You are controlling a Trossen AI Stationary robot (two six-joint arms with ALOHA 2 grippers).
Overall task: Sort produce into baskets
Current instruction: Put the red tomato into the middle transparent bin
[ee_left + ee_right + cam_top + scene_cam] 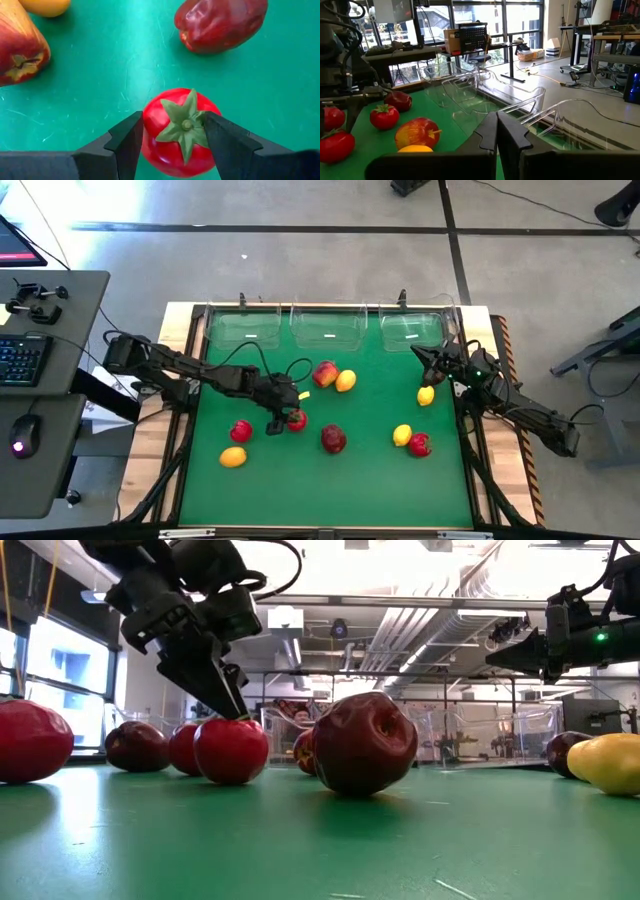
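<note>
Green mat (330, 480) is covering the surface; windows are lining the room. Left claw (172, 137) is closing on a green-topped red fruit (180, 131) mid-mat. Right claw (496, 131) is sitting closed beside the clear bins (328, 328).

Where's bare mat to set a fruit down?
The near strip of the green mat is free, and so is the patch between the dark apple and a lemon. It is crowded around the left end effector, on its tomato.

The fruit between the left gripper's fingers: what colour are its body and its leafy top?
Bright red fruit with a green star-shaped top; the left wrist view shows it best.
</note>
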